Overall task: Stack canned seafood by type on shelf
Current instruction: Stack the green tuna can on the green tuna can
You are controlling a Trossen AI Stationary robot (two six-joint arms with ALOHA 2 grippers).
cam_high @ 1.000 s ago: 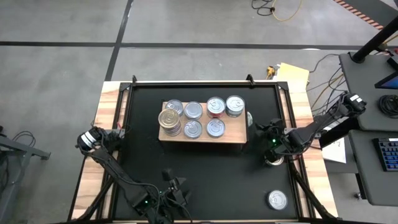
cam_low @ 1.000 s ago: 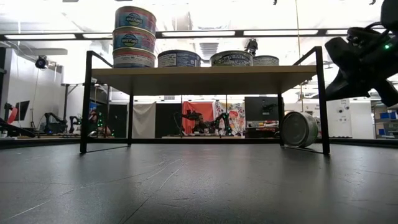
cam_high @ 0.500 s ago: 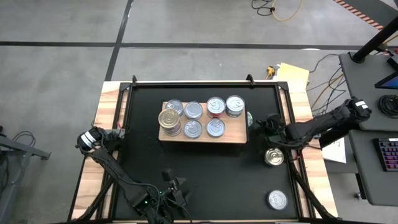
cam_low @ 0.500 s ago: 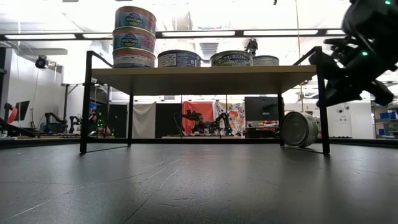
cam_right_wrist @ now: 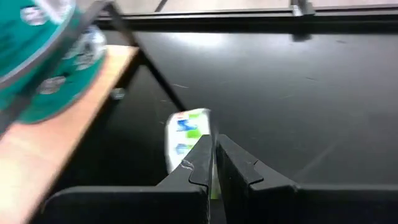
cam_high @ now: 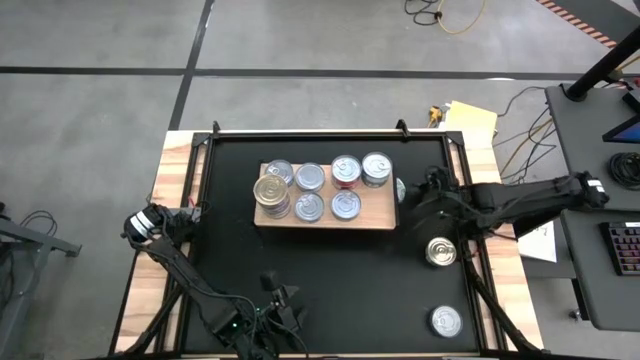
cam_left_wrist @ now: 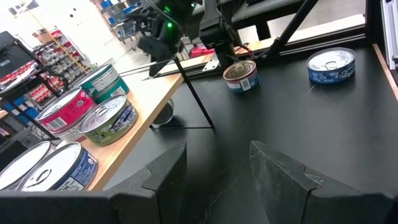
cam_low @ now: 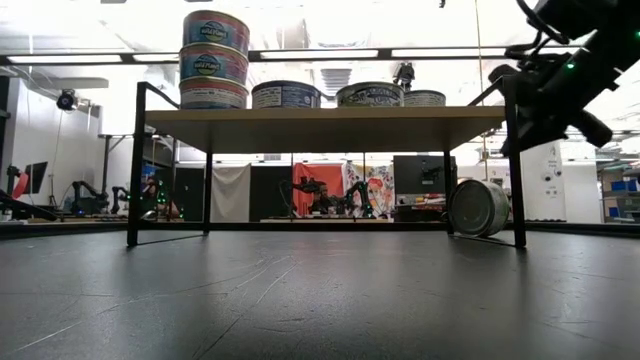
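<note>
Right gripper (cam_high: 418,193) has its fingers pressed together, nothing in them, sitting just off the right end of the shelf (cam_high: 325,217). Right in front of it a tin on its side (cam_right_wrist: 186,146) lies on the black mat (cam_high: 330,290) by the shelf's leg, green and blue label, text too blurry to read. Two more tins sit upright on the mat nearer the front edge, a gold-lidded one (cam_high: 440,251) and a silver one (cam_high: 446,321). The light wood shelf on thin black legs carries the rest, including a three-high stack (cam_low: 216,58). Left gripper (cam_high: 278,297) waits near the front edge, fingers apart, empty.
</note>
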